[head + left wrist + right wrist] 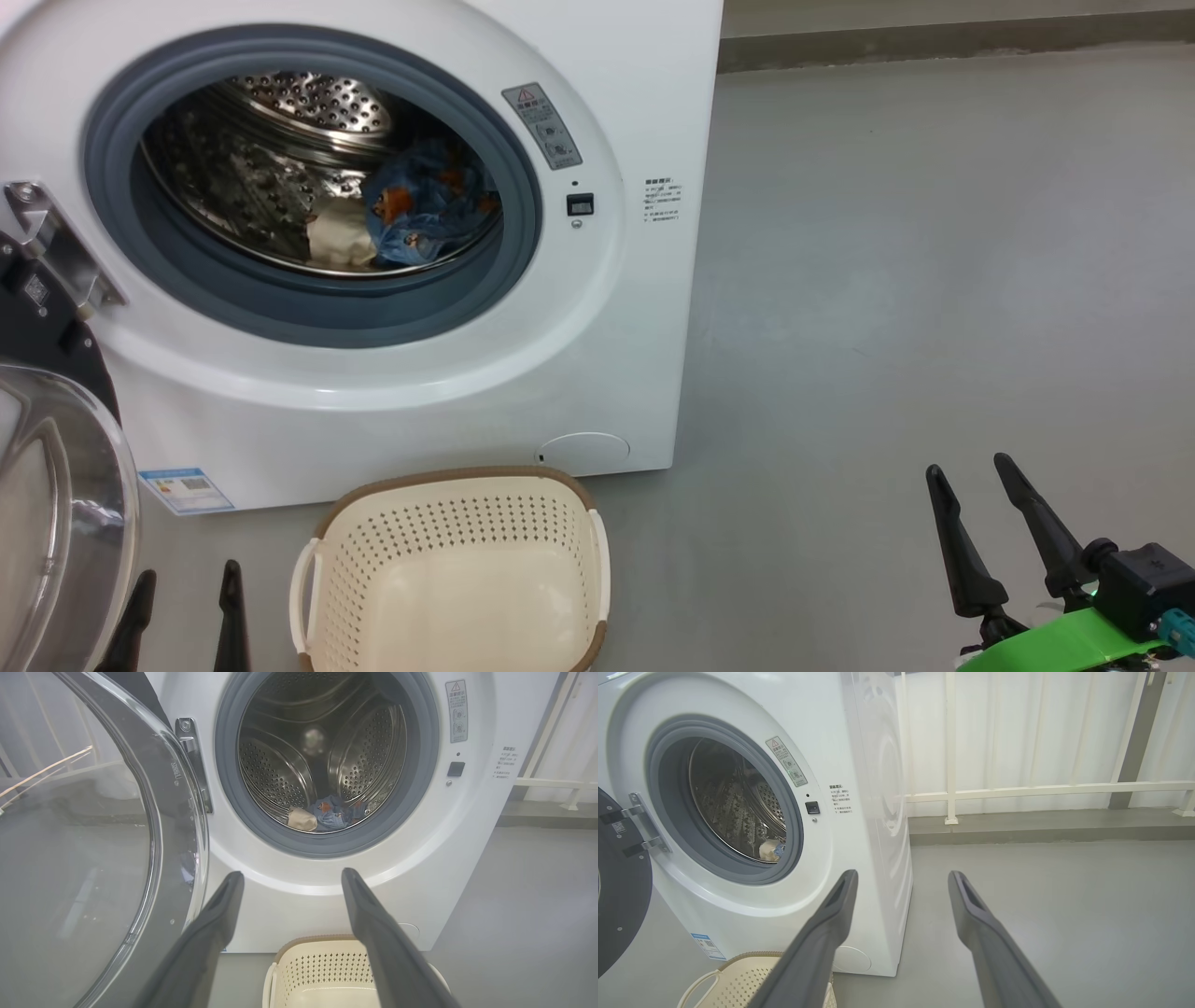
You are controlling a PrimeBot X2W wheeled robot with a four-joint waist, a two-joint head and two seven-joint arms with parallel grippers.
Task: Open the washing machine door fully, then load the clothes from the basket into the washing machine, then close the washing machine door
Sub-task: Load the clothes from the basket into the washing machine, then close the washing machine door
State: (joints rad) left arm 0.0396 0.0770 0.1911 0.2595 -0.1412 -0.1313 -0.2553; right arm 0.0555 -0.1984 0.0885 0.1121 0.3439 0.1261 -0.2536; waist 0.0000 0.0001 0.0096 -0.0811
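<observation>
- The left gripper [187, 571] is seen at 7 o'clock in the head view. Its two dark fingers are spread wide and nothing is held between them.
- The right gripper [968, 467] is seen at 4 o'clock over the grey floor [934, 280]. It is likewise spread wide, with nothing gripped.
- The basket [448, 478] is set on the floor at 6 o'clock, between the two grippers and just in front of the washing machine [607, 373]. Its bare cream bottom is shown.
- The washing machine door [56, 523] is swung open at 8 o'clock, hinged on the machine's left side. Its clear glass bowl is seen just beside the left gripper.
- A blue label sticker [185, 490] and a round flap [585, 451] are seen low on the machine's front, behind the basket.
- The clothes [420, 219] are found inside the steel drum [280, 187] at 11 o'clock, low in the opening and framed by the grey rubber ring [308, 317].
</observation>
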